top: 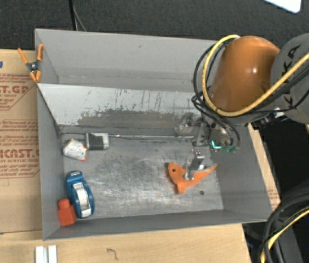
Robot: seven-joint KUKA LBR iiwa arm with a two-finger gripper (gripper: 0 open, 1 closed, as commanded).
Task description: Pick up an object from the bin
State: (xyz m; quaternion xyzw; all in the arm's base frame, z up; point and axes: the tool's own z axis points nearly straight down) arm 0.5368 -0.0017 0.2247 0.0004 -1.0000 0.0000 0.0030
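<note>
Nearest to us, in the near left corner of the bin [143, 59], we see a small red block [65, 212]. It touches a blue tape measure [80, 194] that lies flat just beyond it, beside the left wall.

Further in, on the right half of the floor, lies a flat orange plastic piece [182, 183] with a rounded lobe at its left and an arm that points toward the right wall. The gripper [196, 169] is down on this piece, its tip meeting the orange plastic near the middle. From this angle we cannot tell how far the gripper is open, nor whether it has hold of the piece. The piece appears to rest on the bin floor, well apart from the things on the left.

Beyond that, near the foot of the far wall on the left side, we see a small white and red object [74, 148], and just beside it, to the right, a small black and grey object [97, 141].

Above the gripper, by the right wall, are the arm's rounded orange cover [242, 70] and the yellow and black cables [212, 64] looped around it.
</note>
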